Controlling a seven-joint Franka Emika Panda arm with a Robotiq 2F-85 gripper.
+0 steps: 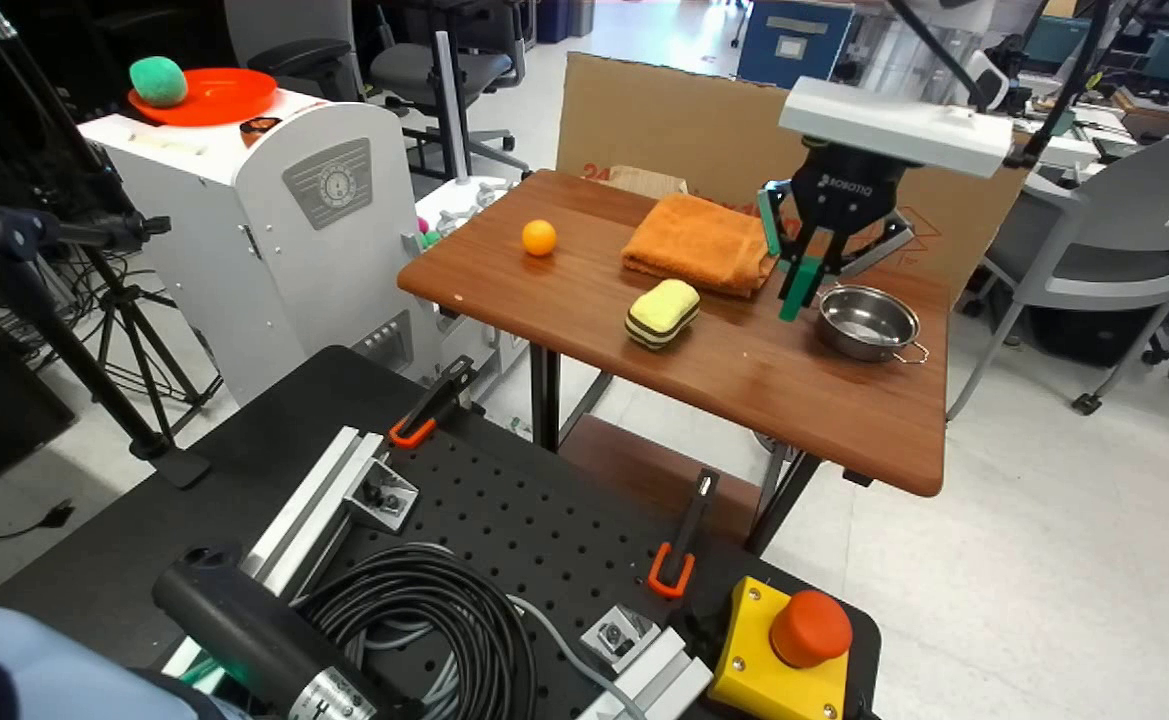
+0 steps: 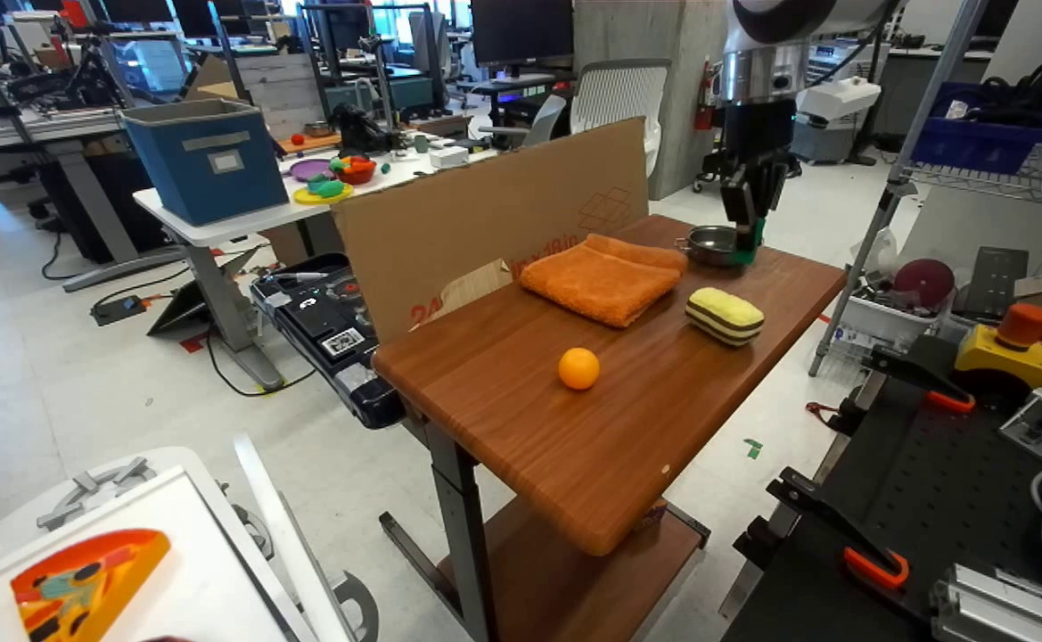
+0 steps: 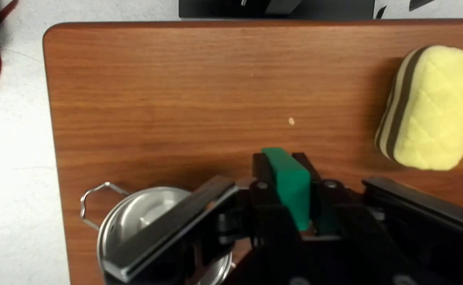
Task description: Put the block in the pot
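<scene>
The slim green block (image 1: 799, 288) is held between the fingertips of my gripper (image 1: 808, 274), above the brown table. In the wrist view the block (image 3: 292, 182) sits between the two black fingers (image 3: 282, 162), one on each side. Its lower end shows in an exterior view (image 2: 742, 259). The small silver pot (image 1: 869, 325) stands on the table, right beside the gripper and lower than it. The pot also shows in an exterior view (image 2: 710, 244), partly behind the fingers. In the wrist view the pot (image 3: 136, 213) is at lower left, partly hidden by a gripper linkage.
A yellow pad with striped sides (image 1: 662, 312) lies on the table (image 1: 584, 290). An orange towel (image 1: 704, 240) is folded behind it. An orange ball (image 2: 579, 368) lies near the table's far end from the pot. A cardboard sheet (image 2: 503, 209) stands along one table edge.
</scene>
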